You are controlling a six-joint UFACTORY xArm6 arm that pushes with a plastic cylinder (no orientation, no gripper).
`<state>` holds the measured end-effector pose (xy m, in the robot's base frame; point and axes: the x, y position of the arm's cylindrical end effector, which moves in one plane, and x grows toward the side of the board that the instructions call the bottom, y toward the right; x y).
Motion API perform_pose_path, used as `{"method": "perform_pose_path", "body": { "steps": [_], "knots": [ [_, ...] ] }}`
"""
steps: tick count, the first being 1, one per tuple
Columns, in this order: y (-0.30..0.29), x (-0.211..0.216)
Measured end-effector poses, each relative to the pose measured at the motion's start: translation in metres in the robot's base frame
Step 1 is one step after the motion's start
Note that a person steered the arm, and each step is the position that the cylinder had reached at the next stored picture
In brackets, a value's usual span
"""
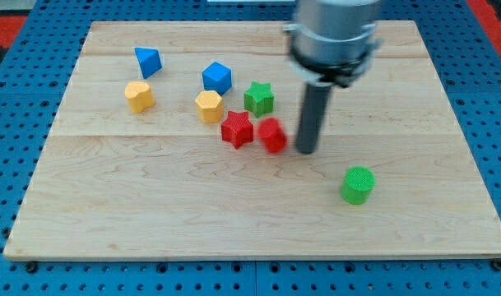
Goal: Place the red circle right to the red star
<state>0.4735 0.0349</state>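
While no writing shows, my tip point(305, 151) stands beside the red circle point(273, 135), holding nothing.

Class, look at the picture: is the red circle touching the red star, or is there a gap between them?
Cannot tell. In the camera view the red circle sits just right of the red star, edges meeting or nearly so; no clear gap or contact shows.

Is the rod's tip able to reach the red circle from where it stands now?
Probably yes. My tip stands just to the view's right of the red circle, with no block between them. The red star lies on the circle's far side, at the view's left.
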Motion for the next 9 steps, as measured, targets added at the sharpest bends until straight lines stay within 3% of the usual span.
{"method": "perform_pose_path", "body": {
  "steps": [1,2,3,4,5,7,8,9],
  "knots": [
    [0.022,0.0],
    [0.035,-0.031],
    [0.004,0.023],
    [-0.018,0.017],
    [-0.097,0.065],
    [-0.04,-0.009],
    [-0.038,-0.009],
    [-0.075,-0.014]
  ]
}}
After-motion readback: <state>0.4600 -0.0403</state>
